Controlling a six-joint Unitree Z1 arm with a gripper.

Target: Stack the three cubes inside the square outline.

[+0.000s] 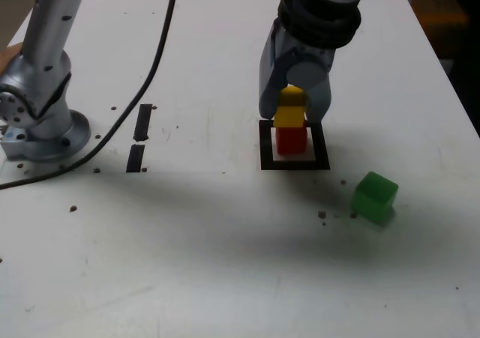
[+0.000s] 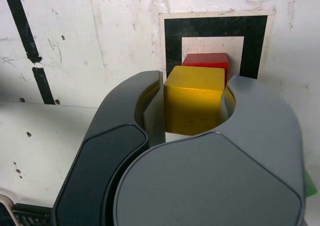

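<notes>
My gripper (image 1: 292, 113) is shut on the yellow cube (image 1: 290, 110), one finger on each side of it. That cube is directly over the red cube (image 1: 292, 140), which stands inside the square outline (image 1: 294, 164). Whether the yellow one rests on the red one or hangs just above it I cannot tell. In the wrist view the yellow cube (image 2: 194, 99) fills the gap between my fingers (image 2: 150, 93), with the red cube (image 2: 206, 60) and the square outline (image 2: 215, 26) behind it. The green cube (image 1: 374, 195) lies alone on the table, toward the exterior view's right of the outline.
Two short black tape strips (image 1: 141, 136) lie to the exterior view's left of the outline. The arm's base (image 1: 41, 121) is bolted at the far left, and a black cable (image 1: 154, 68) runs across the table from it. Small dark specks dot the white tabletop.
</notes>
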